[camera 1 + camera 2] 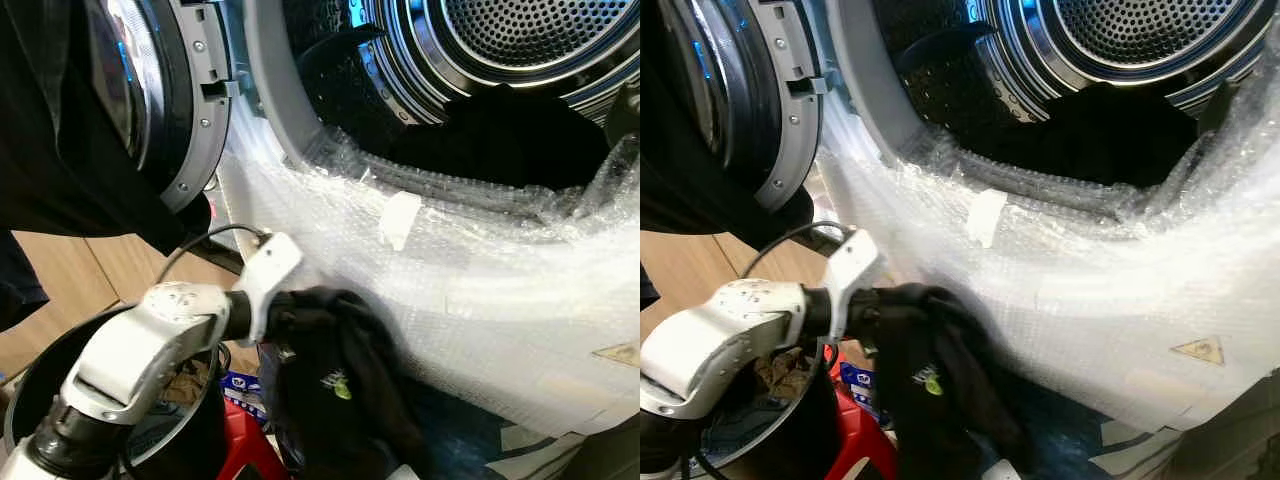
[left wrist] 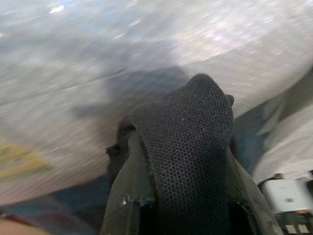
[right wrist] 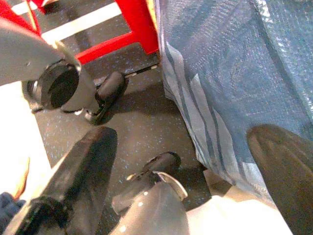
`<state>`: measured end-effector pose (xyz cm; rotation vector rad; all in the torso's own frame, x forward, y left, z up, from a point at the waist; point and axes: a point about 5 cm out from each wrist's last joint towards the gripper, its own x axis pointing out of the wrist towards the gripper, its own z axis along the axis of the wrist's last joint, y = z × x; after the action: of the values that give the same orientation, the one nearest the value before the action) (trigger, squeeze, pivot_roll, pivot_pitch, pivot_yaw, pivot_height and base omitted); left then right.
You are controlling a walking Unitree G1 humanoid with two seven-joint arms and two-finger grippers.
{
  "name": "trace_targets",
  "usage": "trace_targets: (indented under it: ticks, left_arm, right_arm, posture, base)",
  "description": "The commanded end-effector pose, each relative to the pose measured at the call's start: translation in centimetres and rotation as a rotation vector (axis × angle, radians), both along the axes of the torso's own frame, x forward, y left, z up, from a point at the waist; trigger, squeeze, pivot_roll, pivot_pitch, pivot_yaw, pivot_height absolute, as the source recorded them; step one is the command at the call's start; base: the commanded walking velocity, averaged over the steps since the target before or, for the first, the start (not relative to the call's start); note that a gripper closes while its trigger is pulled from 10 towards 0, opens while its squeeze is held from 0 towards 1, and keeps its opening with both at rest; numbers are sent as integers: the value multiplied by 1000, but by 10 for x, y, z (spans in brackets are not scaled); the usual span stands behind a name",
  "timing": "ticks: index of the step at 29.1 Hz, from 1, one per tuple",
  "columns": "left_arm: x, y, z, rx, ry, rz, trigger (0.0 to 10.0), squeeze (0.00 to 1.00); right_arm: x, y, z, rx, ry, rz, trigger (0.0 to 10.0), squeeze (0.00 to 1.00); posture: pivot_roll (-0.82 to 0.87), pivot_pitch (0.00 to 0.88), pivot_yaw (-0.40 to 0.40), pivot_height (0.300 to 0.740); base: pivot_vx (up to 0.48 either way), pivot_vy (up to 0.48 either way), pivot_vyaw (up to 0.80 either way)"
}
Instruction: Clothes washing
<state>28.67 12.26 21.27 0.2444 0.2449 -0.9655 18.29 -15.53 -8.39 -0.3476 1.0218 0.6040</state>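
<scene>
My left gripper (image 1: 283, 322) is shut on a black garment (image 1: 335, 390) with a small green logo. It holds the garment low against the front of the washing machine, below the round drum opening (image 1: 480, 130). In the left wrist view the black mesh fabric (image 2: 190, 147) is bunched between the two fingers (image 2: 122, 200). The perforated steel drum (image 1: 520, 40) shows above, with a dark mass at the bottom of the opening. The machine door (image 1: 150, 90) stands open on the left. My right gripper (image 3: 188, 166) hangs open over the floor with nothing in it.
Bubble wrap (image 1: 450, 290) covers the machine front. A black basket (image 1: 40, 380) holding clothes stands at lower left, with a red stool (image 1: 245, 445) beside it. Dark cloth (image 1: 60, 150) hangs by the door. The right wrist view shows the robot's feet (image 3: 105, 90) on dark flooring.
</scene>
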Motion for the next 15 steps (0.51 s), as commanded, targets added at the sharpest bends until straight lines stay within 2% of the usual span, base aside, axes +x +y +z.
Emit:
trace_targets:
  ticks: [1,2,5,7,8,11,12,13,14,15]
  left_arm:
    - [5,12,3,-7,-39,51,0,0]
    - [8,24,-2,8,-23,101,0,0]
    - [9,35,-11,19,9,144,0,0]
    - [9,37,-13,26,14,146,0,0]
    - [4,34,-22,31,49,117,0,0]
    - [2,32,-26,30,62,100,0,0]
    - [1,30,-31,10,79,95,0,0]
    - [0,31,-43,9,111,113,0,0]
    - [0,31,-43,9,111,113,0,0]
    - [-2,33,-47,12,130,122,0,0]
  right_arm:
    - [0,5,2,45,0,72,10000,0]
    - [0,4,3,76,5,116,10000,0]
    - [1,3,7,132,12,158,10000,0]
    - [2,4,8,148,11,165,10000,0]
    - [9,7,14,207,-13,174,10000,0]
    - [13,9,17,234,-30,176,10000,0]
    - [17,10,21,275,-46,176,10000,51]
    - [24,10,29,336,-88,197,10000,294]
    - [24,10,29,336,-88,197,10000,294]
    - [25,8,33,363,-101,223,10000,773]
  posture:
    - [106,35,21,740]
    - [100,33,19,740]
    - [95,35,19,740]
    - [92,37,19,740]
    - [95,36,14,740]
    - [95,37,15,740]
    - [95,35,16,740]
    - [88,38,15,740]
    - [88,38,15,740]
    - [79,43,14,740]
  base:
    - [0,0,0]
    - [0,0,0]
    - [0,0,0]
    - [0,0,0]
    - [0,0,0]
    - [0,0,0]
    - [0,0,0]
    - [0,0,0]
    - [0,0,0]
    - [0,0,0]
